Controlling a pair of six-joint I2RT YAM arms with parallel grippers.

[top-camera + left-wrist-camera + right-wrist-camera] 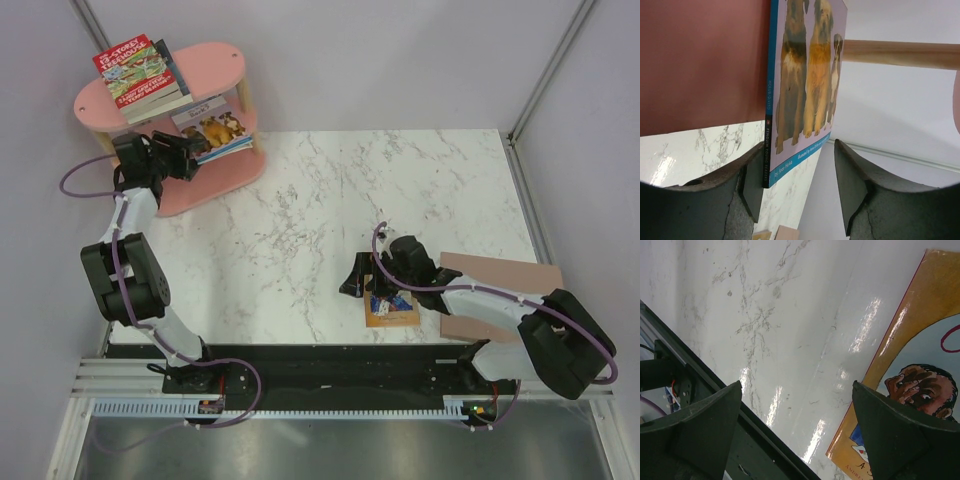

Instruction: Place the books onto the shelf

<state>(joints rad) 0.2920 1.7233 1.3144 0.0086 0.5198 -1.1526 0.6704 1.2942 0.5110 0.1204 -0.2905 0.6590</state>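
L arm (135, 215) stretched to shelf (215, 60), fingers (735, 185) loose round puppy bk (810, 75); R fingers (700, 430) wide.

Top view: bright, even, diffuse light from above; faint soft shadows beside shelf (215, 185) and arms (130, 270) on pale desk (420, 190). Right wrist view: white glare streaks across desk gloss, sheen on orange book (935, 295). Left wrist view: puppy book (807, 75) sharp; shelf board beside it dim, shaded; left pincer fingers (865, 200) dark, slightly soft, near lens.

Flat brown board (500, 272) on the white marble table (400, 200), near its right edge
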